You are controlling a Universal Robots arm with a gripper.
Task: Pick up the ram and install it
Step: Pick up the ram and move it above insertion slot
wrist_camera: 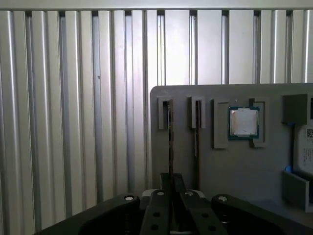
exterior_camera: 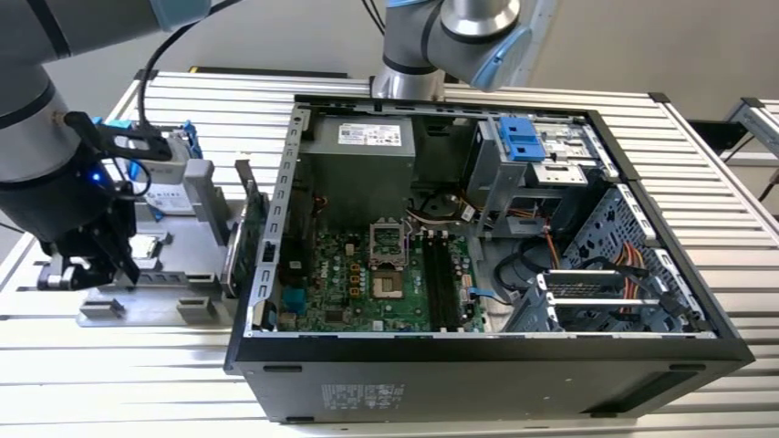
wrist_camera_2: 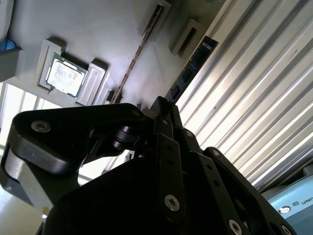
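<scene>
While your black gripper [wrist_camera: 171, 180] pinches the thin blue circuit-board ram [wrist_camera_2: 188, 71] edge-on in its grey slotted fixture [wrist_camera: 234, 166], lift straight up without twisting it.

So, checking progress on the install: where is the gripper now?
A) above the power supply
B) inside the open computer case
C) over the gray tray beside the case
C: the exterior view shows the gripper over the gray tray outside the computer case, and the first wrist view shows it in line with the ram, on edge in a slot.
</scene>
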